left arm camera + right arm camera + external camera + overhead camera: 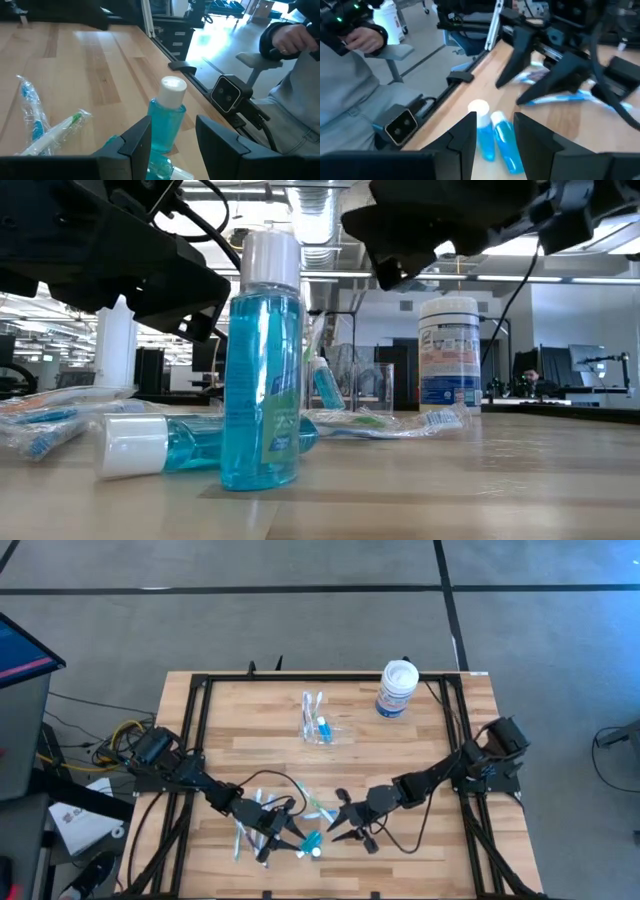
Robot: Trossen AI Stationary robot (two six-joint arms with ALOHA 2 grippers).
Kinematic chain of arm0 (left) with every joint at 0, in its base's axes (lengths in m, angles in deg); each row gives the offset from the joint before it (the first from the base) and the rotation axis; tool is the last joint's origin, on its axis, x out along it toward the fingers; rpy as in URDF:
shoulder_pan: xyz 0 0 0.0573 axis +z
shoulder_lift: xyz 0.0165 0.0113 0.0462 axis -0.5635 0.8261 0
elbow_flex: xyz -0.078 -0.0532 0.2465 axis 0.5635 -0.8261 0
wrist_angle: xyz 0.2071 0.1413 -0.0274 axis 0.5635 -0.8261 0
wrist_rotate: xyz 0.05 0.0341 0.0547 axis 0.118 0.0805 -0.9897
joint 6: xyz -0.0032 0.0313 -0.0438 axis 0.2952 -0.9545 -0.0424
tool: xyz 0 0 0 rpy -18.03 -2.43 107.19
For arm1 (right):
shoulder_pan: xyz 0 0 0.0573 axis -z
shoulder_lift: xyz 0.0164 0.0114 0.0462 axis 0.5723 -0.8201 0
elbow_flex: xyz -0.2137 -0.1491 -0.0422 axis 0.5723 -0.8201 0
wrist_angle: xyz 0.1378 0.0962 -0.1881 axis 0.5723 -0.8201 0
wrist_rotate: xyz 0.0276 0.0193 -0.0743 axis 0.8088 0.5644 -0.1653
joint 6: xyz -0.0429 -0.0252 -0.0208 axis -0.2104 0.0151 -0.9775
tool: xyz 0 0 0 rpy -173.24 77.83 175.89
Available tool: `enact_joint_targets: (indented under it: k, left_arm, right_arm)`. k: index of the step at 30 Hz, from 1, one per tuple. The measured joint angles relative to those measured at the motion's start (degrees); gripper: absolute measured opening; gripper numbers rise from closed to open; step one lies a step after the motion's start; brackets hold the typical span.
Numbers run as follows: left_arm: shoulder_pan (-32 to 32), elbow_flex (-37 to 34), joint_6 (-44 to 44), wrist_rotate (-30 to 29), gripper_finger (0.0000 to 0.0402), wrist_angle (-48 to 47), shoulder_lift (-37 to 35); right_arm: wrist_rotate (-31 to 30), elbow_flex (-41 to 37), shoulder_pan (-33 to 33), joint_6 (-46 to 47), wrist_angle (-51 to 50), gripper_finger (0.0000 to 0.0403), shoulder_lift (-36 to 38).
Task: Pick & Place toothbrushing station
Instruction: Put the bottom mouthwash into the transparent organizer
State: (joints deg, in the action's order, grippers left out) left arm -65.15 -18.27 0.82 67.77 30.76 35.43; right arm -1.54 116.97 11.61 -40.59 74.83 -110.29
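The toothbrushing station, a small clear plastic organizer (318, 726) with a few brushes in it, sits on the table's far middle; it also shows in the low view (372, 387). Neither gripper is near it. My left gripper (296, 836) is open near the front edge. In its wrist view (173, 125) an upright blue mouthwash bottle (167, 117) stands just ahead of its fingers. My right gripper (337, 818) is open beside it, above the two blue bottles (482, 131).
A white jar with a blue label (397, 688) stands at the far right. A second blue bottle (170, 445) lies on its side by the upright one (262, 360). Wrapped toothbrushes (250, 825) lie at the front left. A person (295, 75) sits beyond the near edge.
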Motion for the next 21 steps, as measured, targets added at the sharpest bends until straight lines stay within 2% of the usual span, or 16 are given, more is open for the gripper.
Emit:
enact_joint_targets:
  k: [8, 11, 16, 21]
  left_arm:
    - [0.1, 0.0, 0.0, 0.0, 0.0149, 0.0, 0.0]
    - [0.1, 0.0, 0.0, 0.0, 0.0149, 0.0, 0.0]
    - [0.1, 0.0, 0.0, 0.1, 0.0149, -0.1, 0.0]
    - [0.1, 0.0, 0.0, 0.2, 0.0149, -0.1, 0.0]
  right_arm:
    - [0.1, 4.8, -0.4, 0.0, -0.2, 0.0122, -6.2]
    - [1.8, 6.3, -0.3, 0.2, 0.0, 0.0122, -7.8]
    - [4.4, 7.6, -0.5, 2.3, 0.2, 0.0122, -8.8]
    - [4.6, 8.5, -0.7, 2.6, -1.5, 0.0123, -9.8]
